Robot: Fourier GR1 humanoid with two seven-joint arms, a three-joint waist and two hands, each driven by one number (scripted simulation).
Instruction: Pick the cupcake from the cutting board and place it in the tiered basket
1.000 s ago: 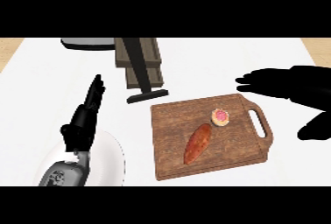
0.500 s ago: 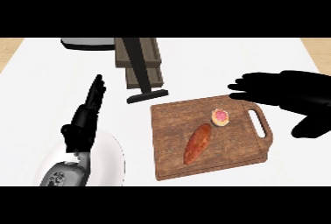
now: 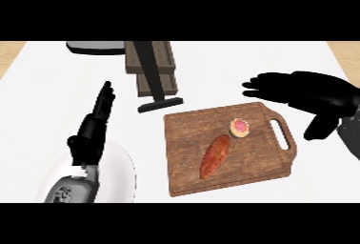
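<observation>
Overhead: white counter [image 3: 211, 62], cupcake [image 3: 240, 127] on cutting board [image 3: 190, 138]; both hands' fingers relaxed, empty.

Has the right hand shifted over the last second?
Yes. The right hand has moved left, toward the cutting board, its fingertips now past the board's handle end and nearer the cupcake.
</observation>
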